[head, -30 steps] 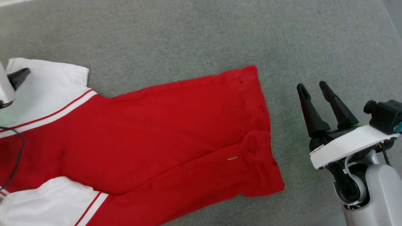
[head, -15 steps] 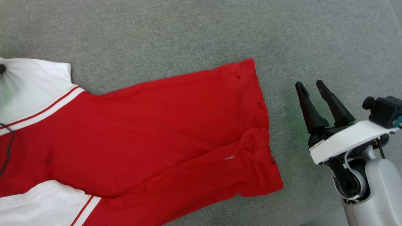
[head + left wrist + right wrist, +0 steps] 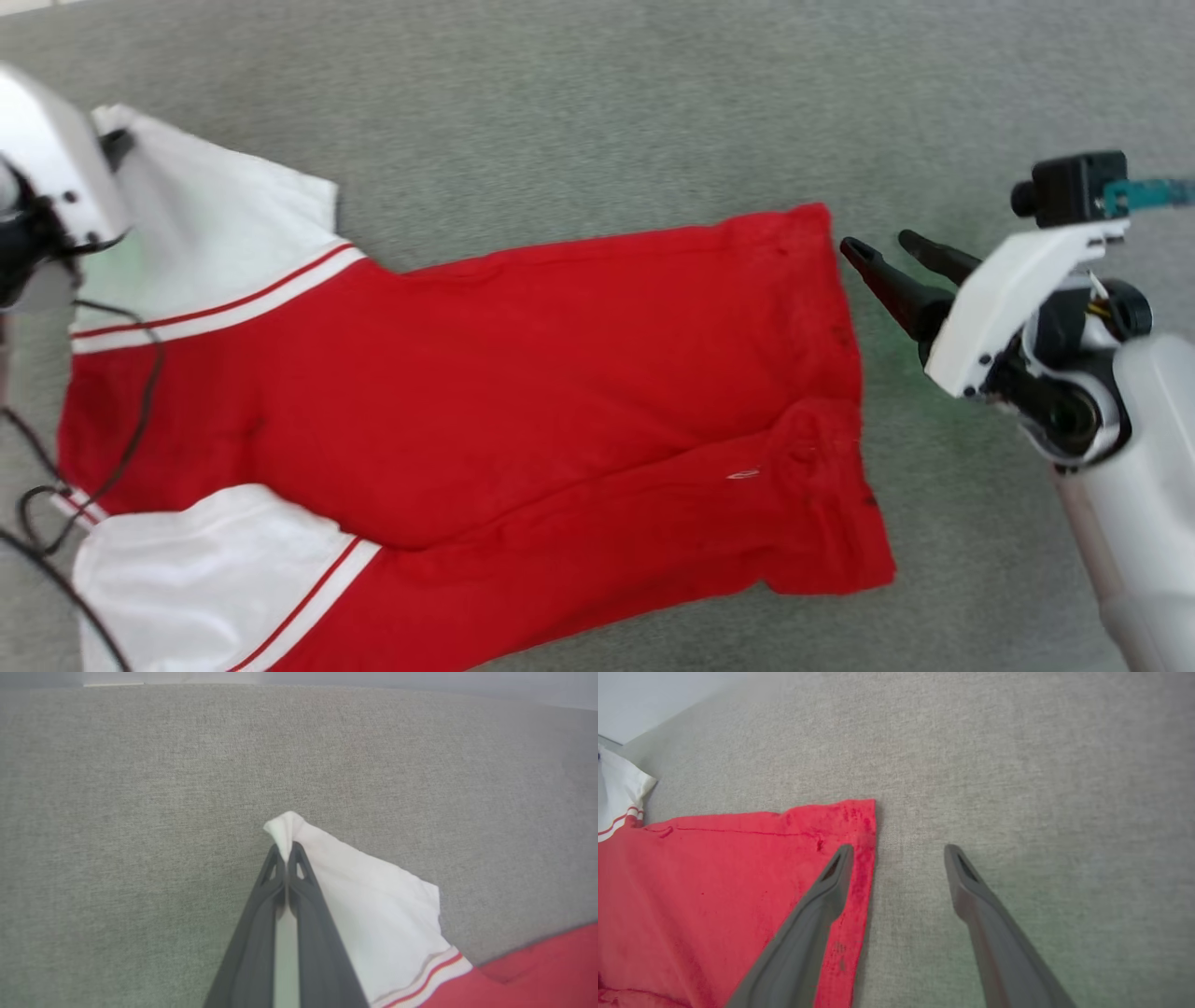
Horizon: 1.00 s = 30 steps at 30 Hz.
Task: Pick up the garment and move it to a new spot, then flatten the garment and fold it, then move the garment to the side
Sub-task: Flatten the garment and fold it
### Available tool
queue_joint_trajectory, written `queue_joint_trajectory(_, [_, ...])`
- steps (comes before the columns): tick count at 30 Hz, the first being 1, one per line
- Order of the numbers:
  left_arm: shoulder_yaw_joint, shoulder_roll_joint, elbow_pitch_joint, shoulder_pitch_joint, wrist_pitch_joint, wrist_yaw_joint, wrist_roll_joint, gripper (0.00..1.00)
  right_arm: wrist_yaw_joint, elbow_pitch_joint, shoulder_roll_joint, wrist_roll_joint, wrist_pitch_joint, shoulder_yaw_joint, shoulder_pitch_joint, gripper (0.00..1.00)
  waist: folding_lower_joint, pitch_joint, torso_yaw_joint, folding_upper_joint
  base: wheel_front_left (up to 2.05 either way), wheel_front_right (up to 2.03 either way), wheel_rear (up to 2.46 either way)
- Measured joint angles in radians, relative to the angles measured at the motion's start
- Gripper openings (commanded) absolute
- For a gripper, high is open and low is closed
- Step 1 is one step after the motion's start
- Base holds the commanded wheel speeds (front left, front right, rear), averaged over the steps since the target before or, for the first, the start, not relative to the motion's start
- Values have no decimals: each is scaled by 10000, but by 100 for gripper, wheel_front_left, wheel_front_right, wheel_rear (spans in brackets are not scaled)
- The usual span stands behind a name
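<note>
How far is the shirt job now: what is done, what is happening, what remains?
Done: the garment lies spread out on the grey surface. In hand: the left end effector is shut on a white sleeve corner; the right end effector is open beside the hem. Left: probably grasping the hem, then folding and moving it aside.

The head view looks down on the grey fabric surface point(image 3: 560, 121), covering most of the red jersey-style garment with white sleeves point(image 3: 523, 373). The left wrist view sits close, sighting along the left gripper point(image 3: 286, 851) at 1 white sleeve corner. The right wrist view sights along the right gripper point(image 3: 899, 851) at the red hem corner. All 3 views share garment and surface.
</note>
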<state>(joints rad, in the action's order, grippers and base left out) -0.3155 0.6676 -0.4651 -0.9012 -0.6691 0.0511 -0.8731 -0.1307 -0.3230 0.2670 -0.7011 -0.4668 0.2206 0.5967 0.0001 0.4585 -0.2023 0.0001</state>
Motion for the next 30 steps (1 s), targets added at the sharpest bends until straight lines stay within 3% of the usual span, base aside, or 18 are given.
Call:
queue_joint_trajectory(4, [-163,-562,-209,-372,407,-163,81,0,-2,-1032,50,113,-955,313,950,100,0,-37,503,0,0,0,0])
queue_joint_trajectory(13, [-378,-1089,-941,-882,936,-336,249,0,0,-3089,-104,309,-2230,995,2472,100,-1,13,1124,-1,0,0,0])
queue_joint_trajectory(15, [-408,-1139,-1106,-925,1022,-353,257,0,4,-3373,-115,288,-2477,1143,2692,13,-2,-8,1157,0,0,0,0])
queue_joint_trajectory(16, [-420,-1154,-1200,-927,1080,-384,263,0,17,-3482,-123,259,-2520,1206,2769,0,-2,-27,1167,0,0,0,0])
queue_joint_trajectory(22, [-487,-1321,-1657,-920,1329,-512,268,0,15,-3751,-244,127,-2405,1515,2885,0,-1,-308,1216,0,0,0,0])
queue_joint_trajectory(30, [-123,-1381,-1630,95,2437,-865,-123,0,-2,-3327,240,-217,-1350,1306,2336,0,-1,-1137,1375,0,0,0,0])
